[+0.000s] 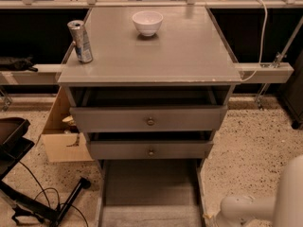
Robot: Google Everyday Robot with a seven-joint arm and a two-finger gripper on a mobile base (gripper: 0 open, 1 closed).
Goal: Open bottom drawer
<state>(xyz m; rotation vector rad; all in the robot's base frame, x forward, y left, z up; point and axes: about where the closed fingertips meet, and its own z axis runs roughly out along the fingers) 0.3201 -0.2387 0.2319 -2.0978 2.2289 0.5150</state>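
Note:
The grey cabinet has three drawers. The bottom drawer is pulled far out toward me. I see its empty inside and side walls running to the lower frame edge. Its front and brass knob are hidden below the frame. The middle drawer and the top drawer each stick out a little and show a round knob. My gripper is out of view. Only my white arm shows at the bottom right, right of the open drawer.
A white bowl and a drink can stand on the cabinet top. A cardboard box sits on the floor at the left. Black stand legs and cables lie at the lower left. A white rail with a cable runs at the right.

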